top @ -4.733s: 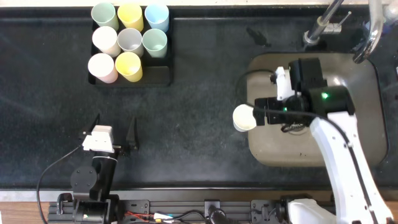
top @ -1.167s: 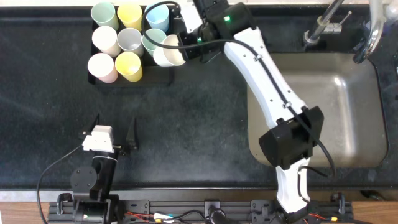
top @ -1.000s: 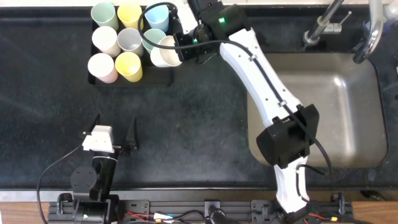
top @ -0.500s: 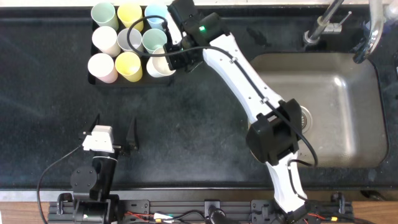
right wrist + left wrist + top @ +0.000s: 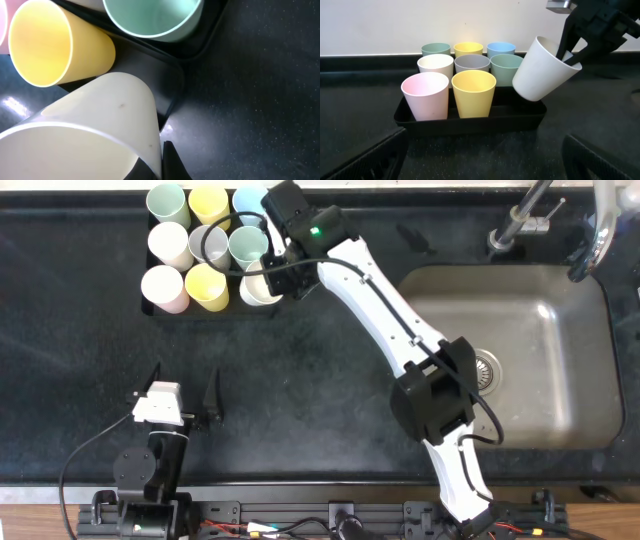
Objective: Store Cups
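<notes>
Claw of the right arm (image 5: 572, 50) is pinching the rim of a white cup (image 5: 540, 70), which is hanging tilted over the vacant front corner slot of the black tray (image 5: 470, 125), just beside the yellow cup (image 5: 473, 92) (eight cups are already standing in there). The tilt is posing the risk: lowered like this, the base could be catching the tray's wall or nudging the yellow neighbour, toppling it or leaving the white cup leaning out onto the desk (image 5: 300, 400). Left claw (image 5: 183, 388) is resting spread wide, well apart from the tray.
</notes>
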